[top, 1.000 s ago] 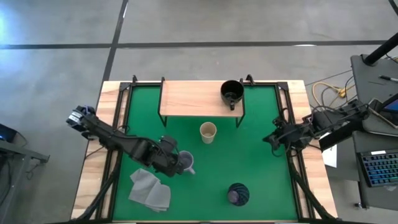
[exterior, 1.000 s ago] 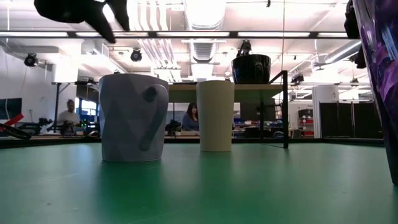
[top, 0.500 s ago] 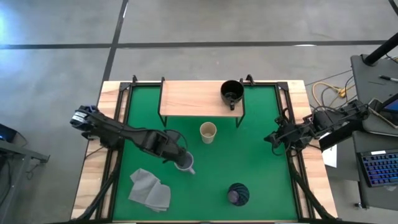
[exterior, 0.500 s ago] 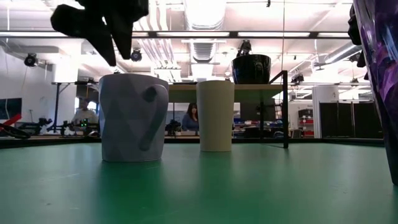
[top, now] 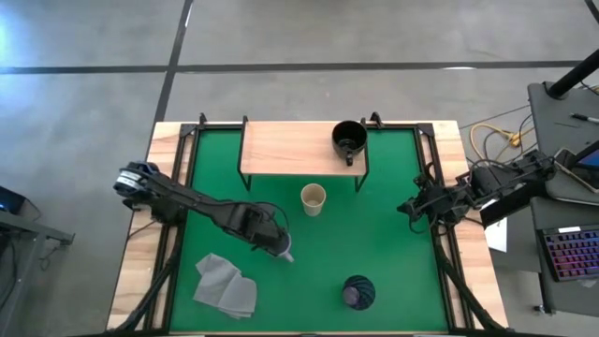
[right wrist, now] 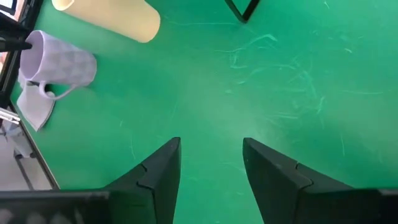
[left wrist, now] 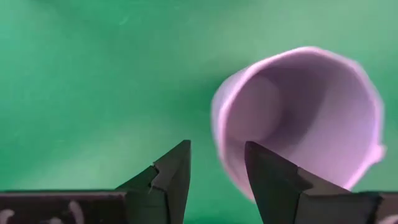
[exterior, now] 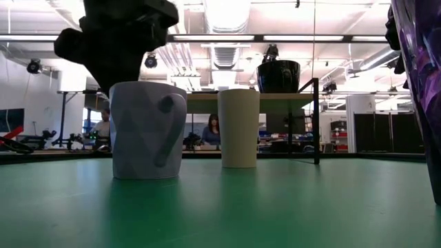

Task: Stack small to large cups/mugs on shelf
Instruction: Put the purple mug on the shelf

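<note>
A lavender-grey handled mug [top: 282,249] stands upright on the green mat [top: 393,262], left of centre. My left gripper [left wrist: 217,158] hovers open at its rim [left wrist: 219,118], one finger over the opening and one outside the wall. A cream cup [top: 313,198] stands upright near the shelf [top: 285,147]. A black mug [top: 348,139] sits on the shelf's right end. The dark purple tumbler [top: 357,292] stands near the front edge. My right gripper [right wrist: 211,149] waits open at the mat's right edge, holding nothing. My left gripper comes at the lavender mug from above, its fingers straddling the wall on the table's left side [left wrist: 219,149]. I cannot tell whether either finger touches the wall. The mug stands upright on the mat.
A folded grey cloth [top: 226,285] lies at the front left of the mat. The shelf's thin black legs [exterior: 317,120] stand behind the cream cup [exterior: 238,127]. People sit in the room behind the table.
My left gripper has moved down, from above the lavender mug to its rim. The mug has stayed where it was.
</note>
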`<action>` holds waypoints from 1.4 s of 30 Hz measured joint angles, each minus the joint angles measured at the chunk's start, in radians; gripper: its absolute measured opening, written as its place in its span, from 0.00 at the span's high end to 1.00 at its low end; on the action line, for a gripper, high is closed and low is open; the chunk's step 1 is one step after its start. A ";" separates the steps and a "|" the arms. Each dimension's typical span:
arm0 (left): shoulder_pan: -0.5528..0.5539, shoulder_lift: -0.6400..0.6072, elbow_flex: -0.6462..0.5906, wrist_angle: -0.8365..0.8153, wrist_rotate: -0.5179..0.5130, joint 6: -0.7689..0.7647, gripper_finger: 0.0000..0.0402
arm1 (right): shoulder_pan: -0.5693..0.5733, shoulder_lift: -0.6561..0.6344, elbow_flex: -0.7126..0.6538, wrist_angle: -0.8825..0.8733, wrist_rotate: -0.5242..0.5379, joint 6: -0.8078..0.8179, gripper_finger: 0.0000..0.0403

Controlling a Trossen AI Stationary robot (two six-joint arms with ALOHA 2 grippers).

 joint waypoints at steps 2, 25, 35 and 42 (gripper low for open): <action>0.000 0.000 -0.001 0.007 0.003 -0.044 0.66 | 0.000 0.000 0.000 0.001 0.000 0.000 0.59; -0.089 0.001 -0.054 0.121 0.002 -0.630 0.69 | 0.000 0.000 0.000 0.001 0.000 -0.010 0.59; -0.080 0.001 -0.073 0.113 -0.043 -0.603 0.92 | 0.000 0.000 0.000 0.000 0.000 -0.012 0.60; -0.020 0.000 -0.073 0.084 -0.042 -0.438 0.99 | 0.000 0.000 0.000 -0.001 0.000 -0.011 0.62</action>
